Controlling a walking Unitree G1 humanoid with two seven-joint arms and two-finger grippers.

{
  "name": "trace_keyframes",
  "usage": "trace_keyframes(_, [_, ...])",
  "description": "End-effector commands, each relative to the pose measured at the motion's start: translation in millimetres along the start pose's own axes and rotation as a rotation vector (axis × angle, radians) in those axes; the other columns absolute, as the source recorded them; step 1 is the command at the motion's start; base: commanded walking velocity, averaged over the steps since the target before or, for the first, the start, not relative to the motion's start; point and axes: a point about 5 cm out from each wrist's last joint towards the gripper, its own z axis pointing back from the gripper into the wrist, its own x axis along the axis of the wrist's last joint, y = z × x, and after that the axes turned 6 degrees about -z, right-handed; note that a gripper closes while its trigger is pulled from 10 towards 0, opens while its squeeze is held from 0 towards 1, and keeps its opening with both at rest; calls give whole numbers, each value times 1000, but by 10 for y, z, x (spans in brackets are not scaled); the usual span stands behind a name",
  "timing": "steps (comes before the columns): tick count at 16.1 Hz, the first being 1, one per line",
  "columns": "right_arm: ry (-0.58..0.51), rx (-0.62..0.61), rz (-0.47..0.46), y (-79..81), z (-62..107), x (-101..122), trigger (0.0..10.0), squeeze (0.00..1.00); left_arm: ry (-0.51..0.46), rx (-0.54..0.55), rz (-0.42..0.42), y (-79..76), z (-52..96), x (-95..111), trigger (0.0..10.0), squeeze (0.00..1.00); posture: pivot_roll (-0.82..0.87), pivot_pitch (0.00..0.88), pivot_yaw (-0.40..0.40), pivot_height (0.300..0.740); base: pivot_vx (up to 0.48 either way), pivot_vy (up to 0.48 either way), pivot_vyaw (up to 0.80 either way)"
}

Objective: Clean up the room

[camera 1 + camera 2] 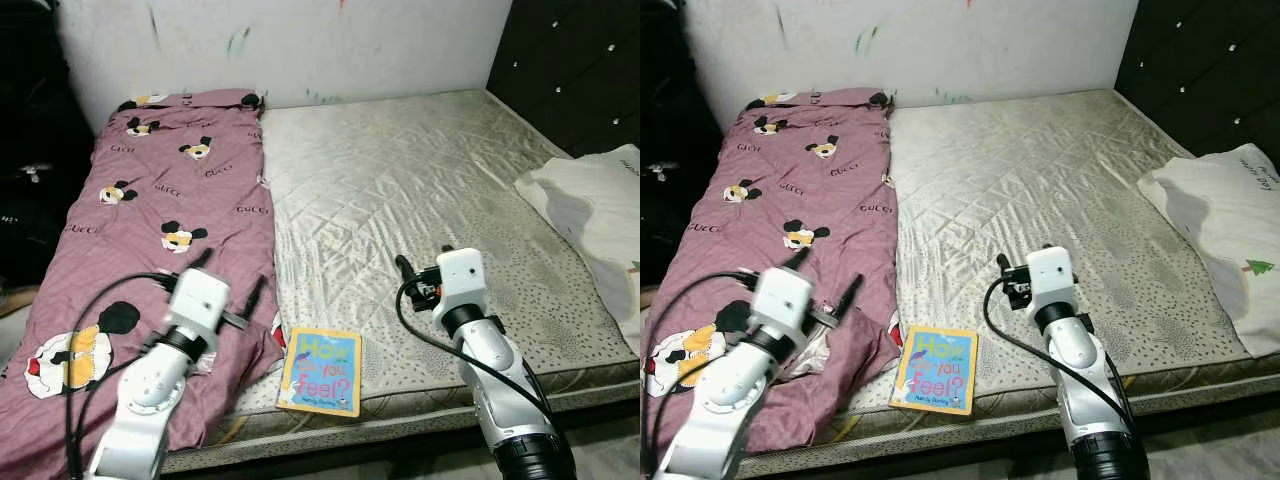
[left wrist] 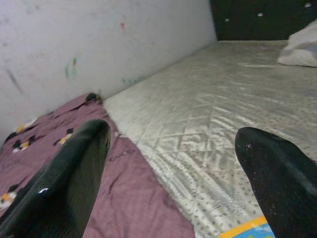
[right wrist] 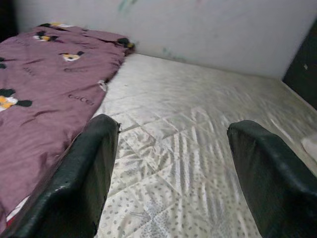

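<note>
Between both grippers, at the bed's front edge, lay yellow-and-blue children's book (image 1: 320,371) on quilted grey mattress (image 1: 420,190), untouched. Left gripper (image 1: 230,283) spread wide over mauve cartoon-print blanket (image 1: 150,200); right gripper (image 3: 168,173) spread, empty. Tidying looked barely begun; white pillow (image 1: 600,215) far off fingers.

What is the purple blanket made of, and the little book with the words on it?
The purple blanket looks like soft, matte woven cloth: it wrinkles and drapes over the bed edge. The book looks like stiff, glossy card or paper: flat, sharp-cornered, brightly printed. Its exact material can't be confirmed.
</note>
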Motion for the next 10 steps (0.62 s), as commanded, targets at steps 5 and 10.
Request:
trace_keyframes(5, [-44,-115,18,-183,141,-76,10000,0,7,183,116,-22,217,60,10000,0,31,0,38,740,0,0,0])
trace_keyframes(10, [-8,-260,-73,-400,578,-155,10000,0,148,272,48,-19,722,-178,10000,0,18,0,37,740,0,0,0])
